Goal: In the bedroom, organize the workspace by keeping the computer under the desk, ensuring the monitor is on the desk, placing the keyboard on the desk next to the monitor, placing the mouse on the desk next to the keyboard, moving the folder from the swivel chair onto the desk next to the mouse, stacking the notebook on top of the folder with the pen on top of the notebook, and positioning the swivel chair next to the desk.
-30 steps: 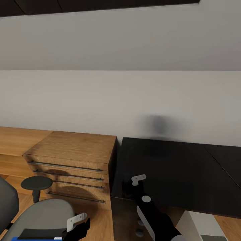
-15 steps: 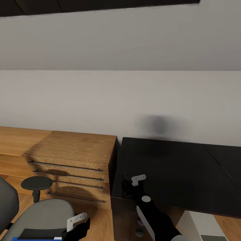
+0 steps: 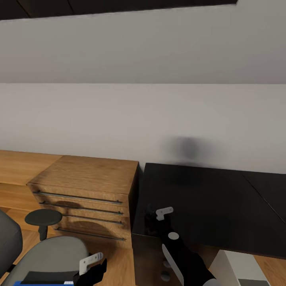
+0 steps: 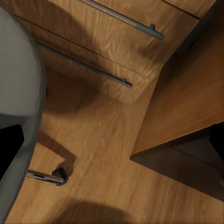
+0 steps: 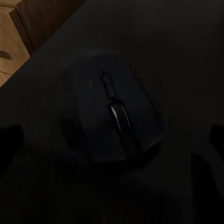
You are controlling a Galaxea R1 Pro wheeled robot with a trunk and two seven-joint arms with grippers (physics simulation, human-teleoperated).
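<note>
Right hand (image 3: pixel 153 216) hasn't budged since a second ago, parked over the black table (image 3: pixel 206 202) near its left front corner. Left hand (image 3: pixel 93 265) hangs by the swivel chair (image 3: pixel 47 254), grip unclear. Right wrist view: fingers spread wide around the black mouse (image 5: pixel 114 114), flat on the table.
</note>
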